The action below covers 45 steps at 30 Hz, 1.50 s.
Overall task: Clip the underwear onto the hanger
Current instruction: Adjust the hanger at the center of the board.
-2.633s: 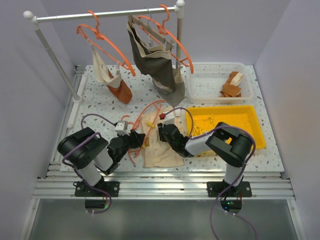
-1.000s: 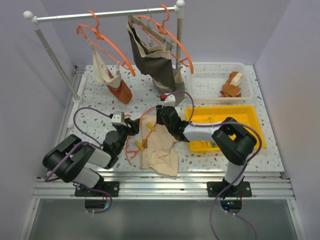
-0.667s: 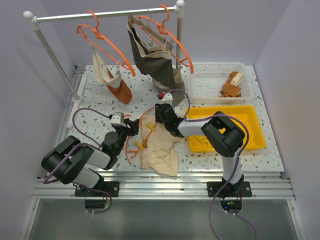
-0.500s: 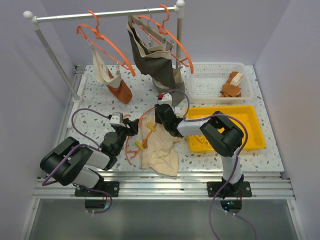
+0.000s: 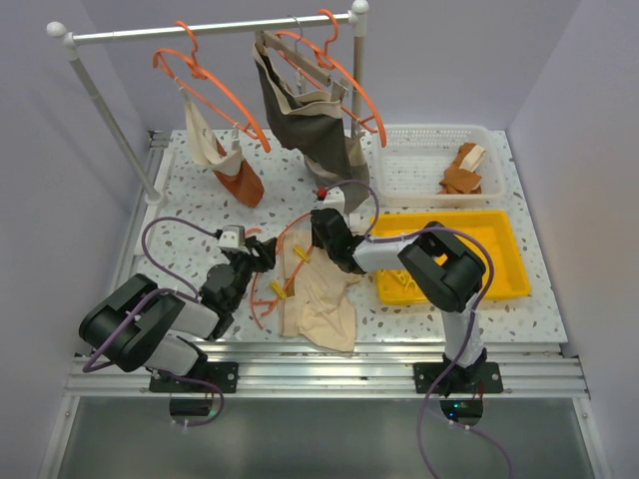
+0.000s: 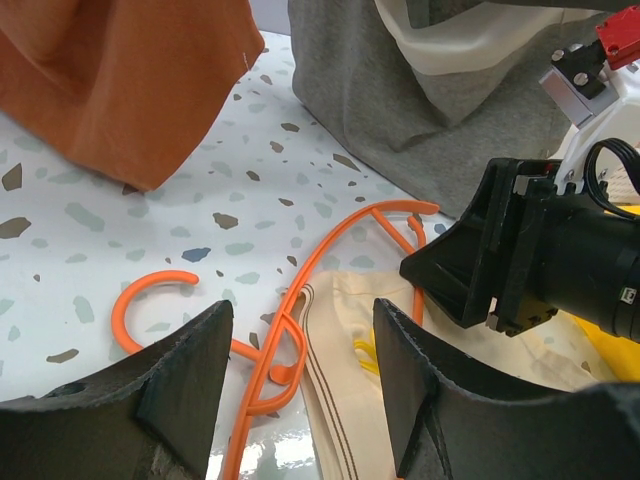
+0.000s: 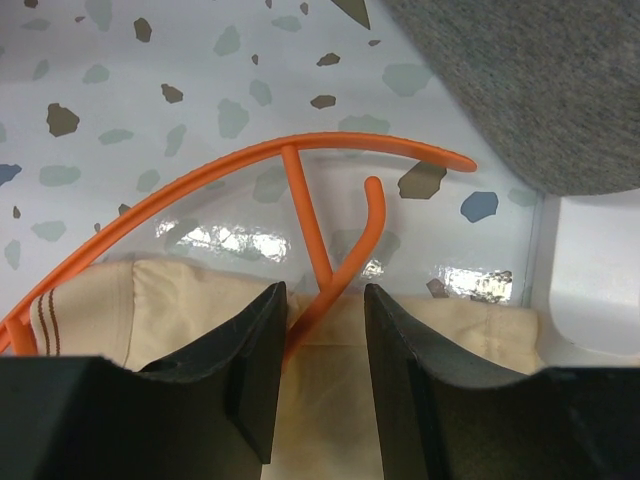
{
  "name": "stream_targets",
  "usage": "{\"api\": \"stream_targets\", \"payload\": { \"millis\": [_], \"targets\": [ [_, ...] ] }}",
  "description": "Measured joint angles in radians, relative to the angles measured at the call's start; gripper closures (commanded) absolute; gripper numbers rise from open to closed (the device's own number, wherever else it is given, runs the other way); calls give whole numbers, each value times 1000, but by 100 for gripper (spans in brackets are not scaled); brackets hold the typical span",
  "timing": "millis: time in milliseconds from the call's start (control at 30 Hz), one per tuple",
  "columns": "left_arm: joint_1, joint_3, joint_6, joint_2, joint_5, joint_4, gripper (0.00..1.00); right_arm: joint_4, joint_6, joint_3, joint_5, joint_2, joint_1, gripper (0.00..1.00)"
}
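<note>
The cream-beige underwear (image 5: 318, 299) lies flat on the table between my arms. An orange hanger (image 5: 282, 239) lies on the table, its far end over the underwear's top edge. My left gripper (image 5: 264, 255) is open and low over the hanger's hook end (image 6: 285, 340) and the underwear's striped band (image 6: 335, 410). My right gripper (image 5: 321, 242) is open, its jaws either side of a hanger rod (image 7: 330, 290) where it crosses the underwear (image 7: 330, 400). A yellow clip (image 6: 368, 352) lies on the cloth.
A rack rail (image 5: 200, 28) at the back carries more orange hangers with a dark grey garment (image 5: 310, 120) and a cream and rust cloth (image 5: 225, 160). A white basket (image 5: 429, 165) and a yellow tray (image 5: 479, 249) stand on the right.
Both grippers have moved away from the near edge toward the hanger's far end, and the underwear shifted a little toward the near edge. In the last half second almost nothing moves.
</note>
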Motion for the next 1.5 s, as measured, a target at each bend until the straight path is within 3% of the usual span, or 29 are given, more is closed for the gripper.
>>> {"api": "stream_targets", "payload": {
  "millis": [600,1133,1500],
  "targets": [
    [0,-21,0,-16,-2,0,38,27,19,36,6,38,0,86],
    [0,-34,-1,-27,-5,0,38,87,80,10,-29,-55,14,90],
    [0,-37,-2,-48,-4,0,37,86,90,86,-32,-25,117,90]
  ]
}}
